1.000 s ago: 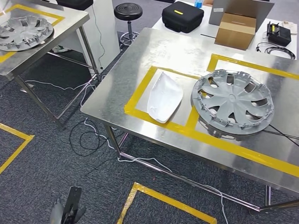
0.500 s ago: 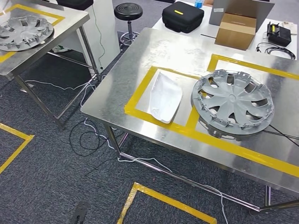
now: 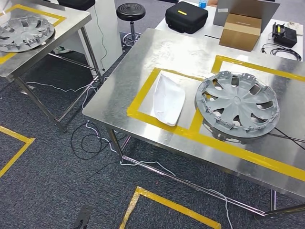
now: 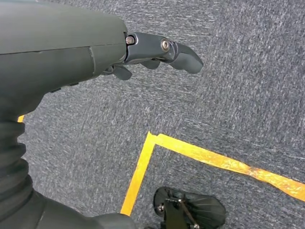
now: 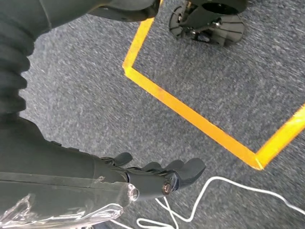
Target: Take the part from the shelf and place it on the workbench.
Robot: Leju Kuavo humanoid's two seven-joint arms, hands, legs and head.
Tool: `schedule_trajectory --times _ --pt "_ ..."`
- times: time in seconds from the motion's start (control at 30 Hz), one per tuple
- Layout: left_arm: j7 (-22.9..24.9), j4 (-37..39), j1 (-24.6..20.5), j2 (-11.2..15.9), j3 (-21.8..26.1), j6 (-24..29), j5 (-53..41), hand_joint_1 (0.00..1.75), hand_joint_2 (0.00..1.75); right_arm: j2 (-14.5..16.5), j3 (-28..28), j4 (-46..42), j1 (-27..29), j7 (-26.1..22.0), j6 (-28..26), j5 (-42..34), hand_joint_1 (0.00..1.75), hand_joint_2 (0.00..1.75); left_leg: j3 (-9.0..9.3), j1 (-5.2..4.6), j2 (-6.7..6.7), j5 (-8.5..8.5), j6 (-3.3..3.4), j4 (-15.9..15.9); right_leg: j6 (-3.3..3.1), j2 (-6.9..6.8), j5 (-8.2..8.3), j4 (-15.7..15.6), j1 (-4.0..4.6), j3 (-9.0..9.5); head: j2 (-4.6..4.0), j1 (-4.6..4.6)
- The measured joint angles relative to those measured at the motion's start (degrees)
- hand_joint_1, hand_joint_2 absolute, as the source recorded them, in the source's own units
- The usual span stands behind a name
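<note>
- While both arms are hanging down over the carpet, the white part (image 3: 168, 98) is lying flat on the steel desk (image 3: 118, 95), inside the left yellow-taped rectangle (image 3: 141, 93), with its near end close to the front strip of tape.
- The part is sitting well apart from both hands, with no fingers touching it.
- The left hand (image 4: 158, 50) is pointing out over the grey carpet (image 4: 233, 86), its fingers (image 4: 185, 57) stretching out loosely apart and holding nothing.
- The right hand (image 5: 158, 174) is likewise hanging above the carpet, its fingers (image 5: 190, 169) lying extended side by side, slightly spread and gripping nothing; a white cable (image 5: 216, 191) is trailing on the floor just past them.
- Just beside the part, across the tape strip between the two rectangles, a grey wheel cover (image 3: 237, 106) is resting on the same desk, overlapping the tape of the neighbouring rectangle.
- A second wheel cover (image 3: 25, 32) is lying on another steel desk (image 3: 68, 24) away to the left.
- Behind the main desk, a black case (image 3: 186, 16), a cardboard box (image 3: 240, 30) and a black stool (image 3: 131, 11) are standing.
- Yellow tape lines (image 3: 169, 202) are marking the floor, and white cables (image 3: 144, 163) are running under the desk.
</note>
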Motion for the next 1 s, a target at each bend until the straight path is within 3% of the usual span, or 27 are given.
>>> schedule_trajectory --times 0.23,0.67,1.0 --pt "-0.4 0.5 -0.2 -0.3 0.6 0.1 0.5 0.00 1.75 0.0 -0.9 0.0 0.0 3.3 2.8 0.1 0.00 0.00 0.00 0.00 0.00 0.00 0.00 0.0 0.00 0.00 0.00 0.0 0.00 0.00 0.00 0.01" --pt "-1.3 0.6 -0.2 -0.5 1.5 0.6 0.2 0.00 1.75 0.0 -1.0 0.0 0.2 7.4 1.7 2.7 0.00 0.00 0.16 0.00 0.00 0.02 0.01 -0.2 0.02 0.00 0.04 -0.3 0.00 0.17 0.00 0.00" --pt "-1.6 1.0 -0.5 -0.4 1.6 0.9 -2.4 0.00 1.75 0.0 -1.0 0.0 0.2 10.7 -0.2 4.4 0.00 0.00 3.83 0.02 0.00 1.32 0.09 -4.9 0.17 0.00 1.63 -5.3 0.00 3.97 0.00 0.01"
